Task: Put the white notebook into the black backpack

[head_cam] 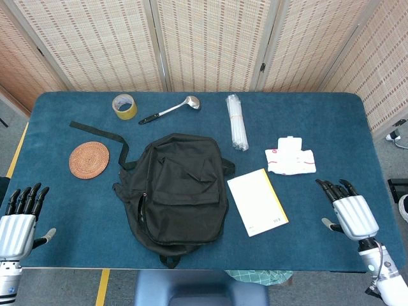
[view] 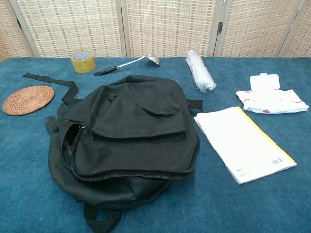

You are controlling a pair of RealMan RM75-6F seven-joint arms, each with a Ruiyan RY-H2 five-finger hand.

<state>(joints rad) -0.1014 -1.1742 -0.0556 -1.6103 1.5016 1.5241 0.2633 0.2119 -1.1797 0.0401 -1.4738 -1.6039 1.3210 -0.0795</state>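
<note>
The right hand point(head_cam: 349, 213) hovers over the table's point(head_cam: 319, 115) right front corner, fingers straight and slightly spread, holding nothing; it lies well to the right of the notebook point(head_cam: 257, 201) and touches no object. The left hand point(head_cam: 18, 220) hovers over the table's left front corner, its fingers likewise extended and apart, with nothing in it. Neither hand shows in the chest view. The notebook lies flat on the blue cloth just right of the backpack point(head_cam: 173, 189), close beside it but not overlapping — a white cover with a yellow strip along its right edge and a small barcode near the front corner point(view: 243, 143). The backpack lies on its back in the middle of the table, its main zipper gaping along the left side point(view: 121, 141), a strap trailing off toward the back left. Behind the notebook rests a wipes pack point(head_cam: 291, 157), white with red print. Along the far side lie a bundle of clear plastic point(head_cam: 236, 121), a ladle point(head_cam: 171, 109) with a black handle and a tape roll point(head_cam: 124, 106). A round woven coaster point(head_cam: 88, 159) sits left of the backpack, near the strap.
</note>
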